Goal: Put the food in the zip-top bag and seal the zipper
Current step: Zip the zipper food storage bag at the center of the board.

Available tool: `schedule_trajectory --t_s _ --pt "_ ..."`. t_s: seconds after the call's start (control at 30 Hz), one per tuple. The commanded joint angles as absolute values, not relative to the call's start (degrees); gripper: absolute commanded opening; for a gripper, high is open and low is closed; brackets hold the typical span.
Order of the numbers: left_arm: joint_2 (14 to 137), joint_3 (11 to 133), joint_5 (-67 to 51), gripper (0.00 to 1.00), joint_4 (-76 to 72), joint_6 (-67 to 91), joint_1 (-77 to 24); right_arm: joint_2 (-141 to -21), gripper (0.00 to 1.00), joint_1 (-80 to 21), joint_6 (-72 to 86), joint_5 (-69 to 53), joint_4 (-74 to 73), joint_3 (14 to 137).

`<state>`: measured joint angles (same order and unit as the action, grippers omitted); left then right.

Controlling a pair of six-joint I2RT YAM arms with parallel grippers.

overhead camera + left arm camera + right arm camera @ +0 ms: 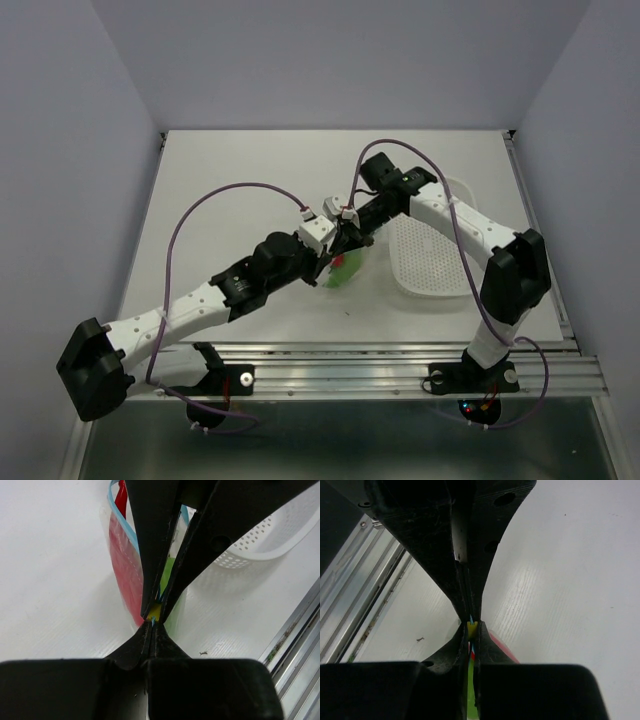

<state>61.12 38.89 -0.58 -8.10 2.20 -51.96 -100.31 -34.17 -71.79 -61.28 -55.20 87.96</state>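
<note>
White table (250, 180) between lilac walls. Just left of the basket (430, 262), the bag (345, 272) stands crumpled, chili (121, 500) and pod (166, 575) inside. It looks light, limp and slippery; the stiffer zipper (124, 525) is the place to hold. The left gripper (151, 630) and right gripper (471, 640) both clamp it, tips facing, crowding each other.

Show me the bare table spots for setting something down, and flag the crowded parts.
Free: the far-left table between the left wall and the left arm's cable, and the strip along the back wall. Crowded: the centre, where left gripper and right gripper pinch the zip-top bag beside the basket.
</note>
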Motion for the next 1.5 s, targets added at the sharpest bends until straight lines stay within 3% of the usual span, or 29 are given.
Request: schedule_trajectory --t_s 0.0,0.37,1.47 --pt "59.24 38.76 -2.46 0.00 -10.03 4.30 -52.12 -101.86 0.01 -34.98 -68.82 -58.89 -53.44 91.40" --pt "51.34 35.78 4.30 0.00 -6.15 10.89 -52.12 -103.71 0.01 -34.98 -60.56 -44.14 -50.89 92.64" --pt "49.31 37.79 20.21 0.00 7.47 24.61 -52.12 -104.33 0.01 -26.28 -54.58 -14.60 -43.34 95.63"
